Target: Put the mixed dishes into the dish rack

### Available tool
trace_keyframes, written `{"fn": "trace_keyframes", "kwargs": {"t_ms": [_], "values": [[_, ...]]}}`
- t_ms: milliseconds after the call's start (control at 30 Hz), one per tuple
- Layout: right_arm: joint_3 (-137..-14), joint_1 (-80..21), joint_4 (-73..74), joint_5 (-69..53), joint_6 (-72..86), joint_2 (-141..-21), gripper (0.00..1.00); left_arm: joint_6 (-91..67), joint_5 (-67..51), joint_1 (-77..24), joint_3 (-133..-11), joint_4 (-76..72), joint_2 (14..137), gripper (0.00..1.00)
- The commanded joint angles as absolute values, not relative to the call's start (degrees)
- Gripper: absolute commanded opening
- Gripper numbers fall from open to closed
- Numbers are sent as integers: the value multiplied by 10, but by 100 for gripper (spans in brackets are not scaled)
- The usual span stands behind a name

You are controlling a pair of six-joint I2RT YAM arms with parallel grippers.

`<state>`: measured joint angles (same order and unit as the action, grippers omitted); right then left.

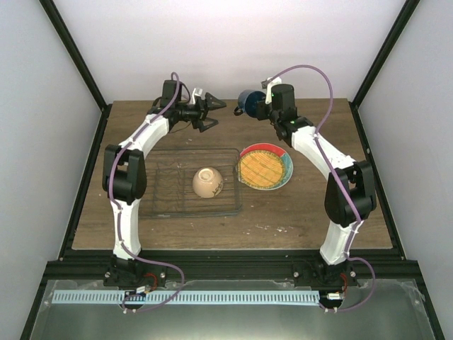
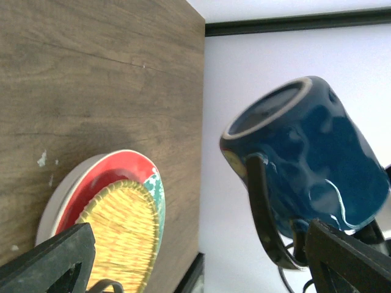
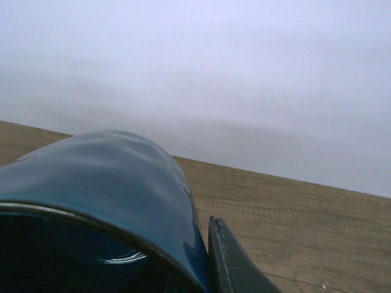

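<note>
Dish rack [image 1: 164, 190], mid-table [image 1: 311, 212]: small cream bowl [image 1: 208, 182] inside. Just right of it: yellow-orange grid plate [image 1: 263, 168] atop red plate [image 1: 284, 157] (pale plate [image 2: 52, 207] beneath). Far side: left gripper [image 1: 214, 115] spread wide, empty; right gripper [image 1: 256, 106] clamped on dark blue mug [image 1: 246, 100], held aloft.
</note>
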<state>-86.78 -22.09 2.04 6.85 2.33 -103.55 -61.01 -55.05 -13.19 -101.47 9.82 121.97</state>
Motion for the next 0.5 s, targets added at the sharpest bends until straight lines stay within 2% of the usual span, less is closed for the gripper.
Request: {"fn": "trace_keyframes", "kwargs": {"t_ms": [0, 267, 467], "values": [[-856, -239, -71, 71, 21, -997, 1, -726, -575, -123, -986, -30, 1194, 90], [-831, -263, -95, 74, 16, -998, 1, -890, -600, -124, -919, -240, 1200, 87], [-837, -273, -114, 81, 13, -1011, 1, -931, -606, -124, -893, -299, 1196, 82]]}}
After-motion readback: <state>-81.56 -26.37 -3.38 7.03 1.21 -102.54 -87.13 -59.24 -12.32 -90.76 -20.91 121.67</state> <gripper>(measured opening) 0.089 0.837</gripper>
